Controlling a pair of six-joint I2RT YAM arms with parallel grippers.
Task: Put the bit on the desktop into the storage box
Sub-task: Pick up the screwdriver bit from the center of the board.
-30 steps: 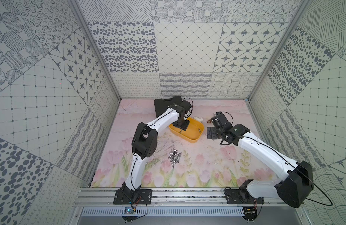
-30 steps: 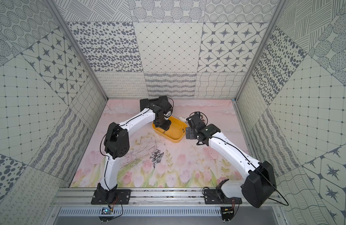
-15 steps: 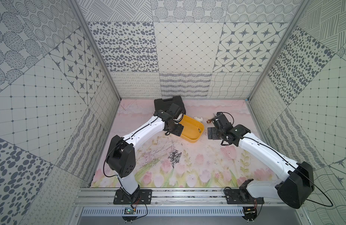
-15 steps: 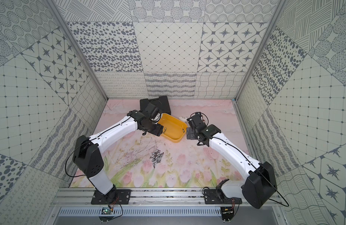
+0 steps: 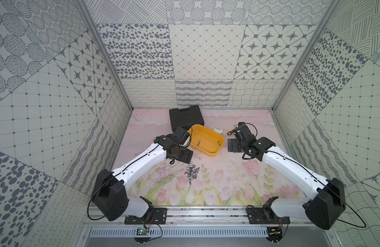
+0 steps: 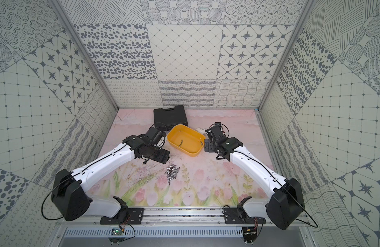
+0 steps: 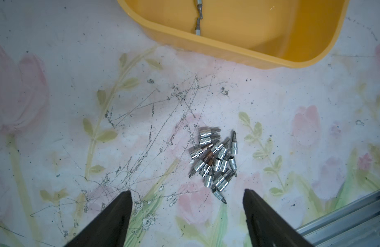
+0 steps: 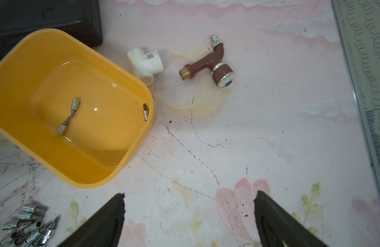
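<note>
Top views, storage box: the yellow storage box (image 5: 206, 151) sat toward the far side of the table (image 5: 227, 181), just in front of a black tool case (image 5: 186, 116).
Top views, loose bits: a pile of bits (image 5: 192, 172) lay on the table near of the box, apart from it.
Left wrist, left fingers: the left fingers (image 7: 120, 209) were spread wide and empty, with the pile just beyond their tips.
Right wrist, right fingers: the right fingers (image 8: 112, 213) were spread wide over the table right of the box, holding nothing.
Right wrist, box contents: three bits (image 8: 74, 104) lay inside. A white pipe tee (image 8: 145, 63) lay just beside the box's far right rim, with a brown tap (image 8: 208, 62) further right.

Grey-and-white patchwork patterned walls (image 5: 204, 53) box in a scuffed bench (image 5: 227, 188) printed with pink tulips, aluminium rail (image 5: 206, 210) along the front.
</note>
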